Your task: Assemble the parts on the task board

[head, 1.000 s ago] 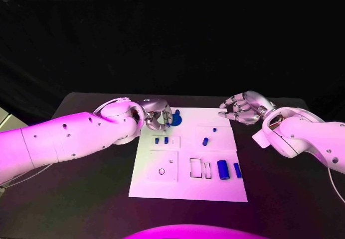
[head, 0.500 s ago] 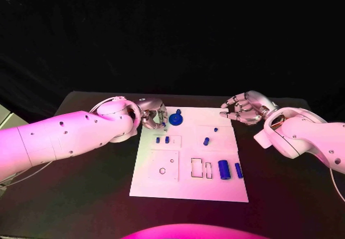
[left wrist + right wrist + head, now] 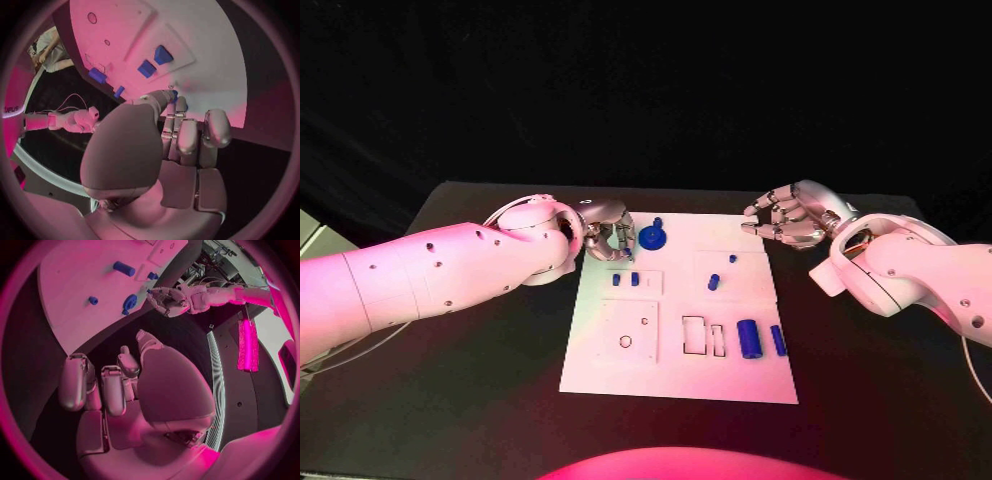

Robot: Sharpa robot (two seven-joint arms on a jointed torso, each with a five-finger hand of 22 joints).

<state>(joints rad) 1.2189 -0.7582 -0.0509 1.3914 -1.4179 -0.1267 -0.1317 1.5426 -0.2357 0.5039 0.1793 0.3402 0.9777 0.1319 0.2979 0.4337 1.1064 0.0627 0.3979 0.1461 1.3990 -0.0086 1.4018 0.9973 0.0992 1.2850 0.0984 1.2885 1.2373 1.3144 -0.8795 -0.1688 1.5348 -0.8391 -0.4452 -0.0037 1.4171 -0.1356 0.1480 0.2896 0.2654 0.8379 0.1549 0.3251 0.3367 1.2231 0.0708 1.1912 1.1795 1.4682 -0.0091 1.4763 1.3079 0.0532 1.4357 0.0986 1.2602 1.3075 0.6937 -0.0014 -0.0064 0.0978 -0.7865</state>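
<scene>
White and flat, the rectangular task board (image 3: 678,350) lies at the middle of the black table (image 3: 459,400). At the board's far left corner sits the robot's silver left hand (image 3: 609,240), fingers curled inward and a small blue piece held between the fingertips; just beside it on the board stands a round blue disc-shaped part (image 3: 653,238). Off the board's far right corner hovers the silver right hand (image 3: 788,220), fingers curled in on nothing, apart from the board. Nearer the board's middle, two small blue pegs (image 3: 626,280) stand side by side, and another small blue piece (image 3: 714,283) lies to their right. Two blue cylinders (image 3: 759,340) lie by the board's right edge.
</scene>
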